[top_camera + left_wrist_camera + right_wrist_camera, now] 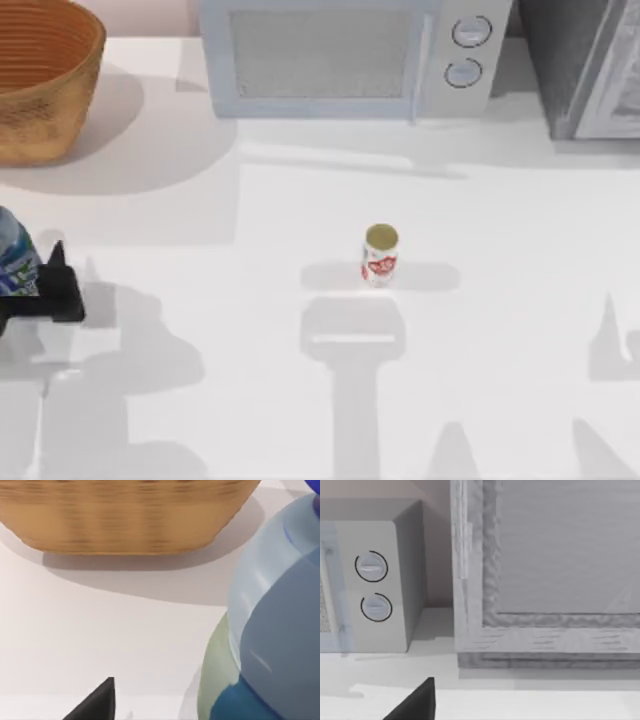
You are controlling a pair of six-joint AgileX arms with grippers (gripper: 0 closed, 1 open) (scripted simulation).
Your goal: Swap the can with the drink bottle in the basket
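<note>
The drink bottle (12, 258), translucent blue with a blue, green and white label, is at the table's far left edge, outside the basket (40, 95). My left gripper (48, 280) is right beside it, open. In the left wrist view the bottle (272, 630) looms close, with a gap of bare table between it and the one dark fingertip (97, 702) that shows; the basket wall (125, 515) lies beyond. The can (380, 255), white with a red label and gold top, stands upright mid-table, far from both arms. One fingertip (417, 702) of my right gripper shows in the right wrist view, with nothing near it.
A white microwave (350, 55) stands along the back edge, and a grey cabinet-like appliance (590, 65) fills the back right corner. The right wrist view faces the microwave's knobs (372, 585) and that appliance (545, 570). Arm shadows fall across the front of the table.
</note>
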